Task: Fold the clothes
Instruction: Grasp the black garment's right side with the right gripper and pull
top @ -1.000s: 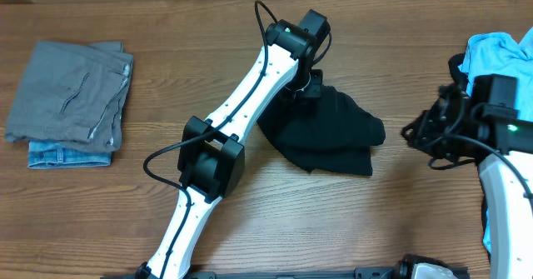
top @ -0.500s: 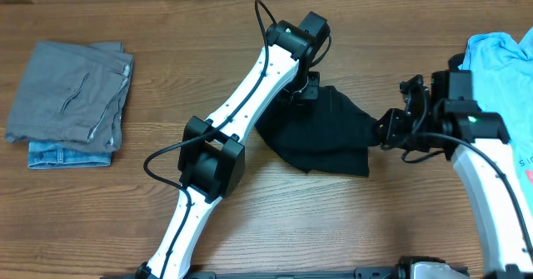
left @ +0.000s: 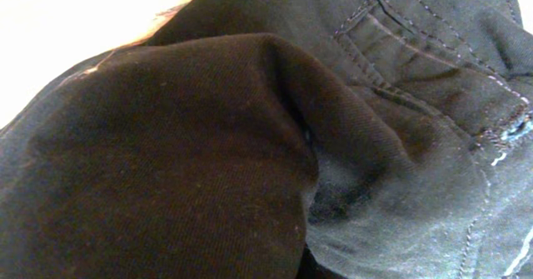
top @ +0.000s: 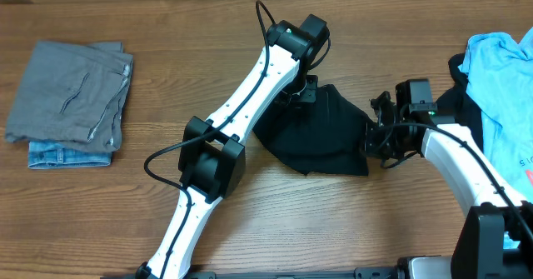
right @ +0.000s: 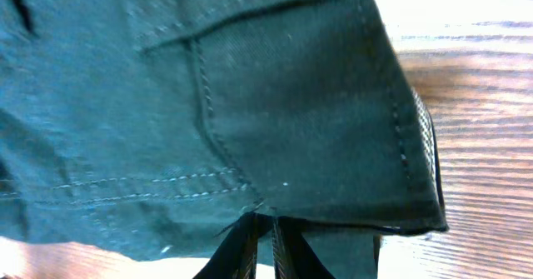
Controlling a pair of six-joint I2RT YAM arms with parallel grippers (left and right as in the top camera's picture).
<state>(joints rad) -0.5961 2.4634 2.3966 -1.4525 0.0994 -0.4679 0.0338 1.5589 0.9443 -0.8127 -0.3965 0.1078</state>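
So the crumpled black fabric trousers [top: 321, 137] are lying on the brown wooden table [top: 166, 29]. Left gripper [top: 306, 91] is clamped shut on their far edge, with cloth bunched up around it. Right gripper [top: 372, 139] is just reaching the hem on its own side, fingers [right: 240, 250] pressed together. The folded grey fabric stack [top: 71, 92] sits well apart from the trousers, and the light blue T-shirt [top: 500, 71] is off past their other side.

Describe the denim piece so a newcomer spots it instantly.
Look at the left end of the table. A folded grey garment lies there; the denim is the blue strip showing under its near edge, the only blue on that side.
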